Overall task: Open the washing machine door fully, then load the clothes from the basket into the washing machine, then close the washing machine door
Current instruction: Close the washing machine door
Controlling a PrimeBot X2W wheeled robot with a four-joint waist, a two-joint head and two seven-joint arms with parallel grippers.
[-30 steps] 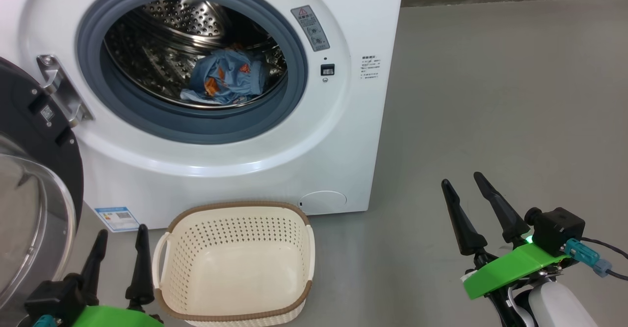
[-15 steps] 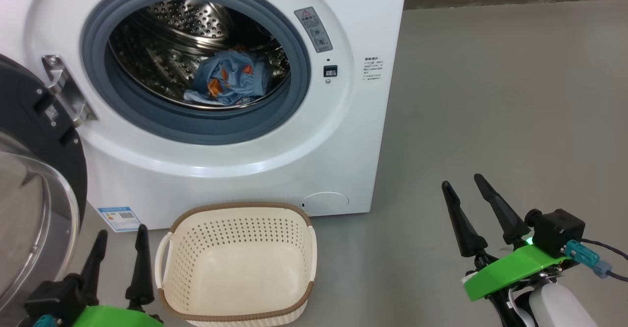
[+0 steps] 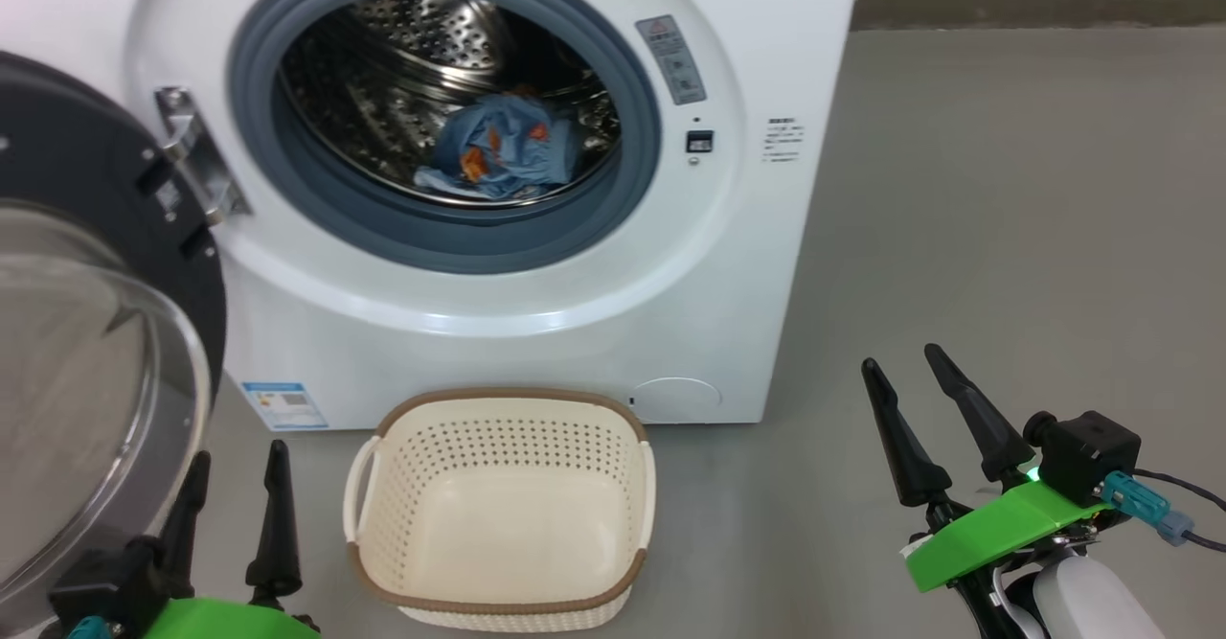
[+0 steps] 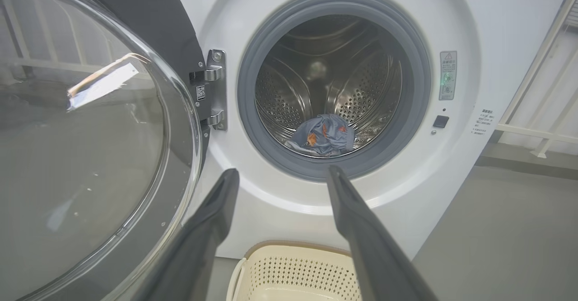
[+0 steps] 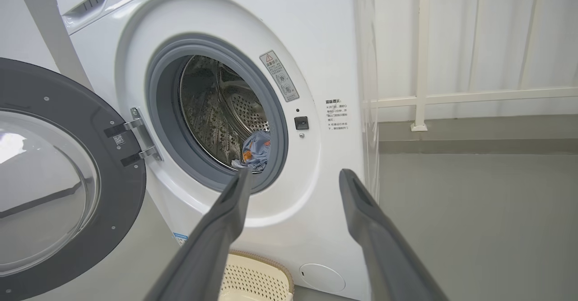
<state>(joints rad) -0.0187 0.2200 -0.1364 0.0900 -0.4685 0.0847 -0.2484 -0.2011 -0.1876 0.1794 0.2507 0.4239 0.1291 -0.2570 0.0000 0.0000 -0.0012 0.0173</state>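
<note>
The washing machine is white, its door seal blue-grey, and its drum bright steel dotted with rows of small holes. The clothes, near twelve o'clock in the head view, are light blue with orange-brown patches. The washing machine door, at nine o'clock, shows a glossy black ring around clear glass, with a silver hinge. The basket, at six o'clock, is cream-white with a regular grid of holes and a brown rim. The label, at seven o'clock, is blue and white. The floor is plain grey. The left gripper and right gripper have black fingers on bright green brackets.
</note>
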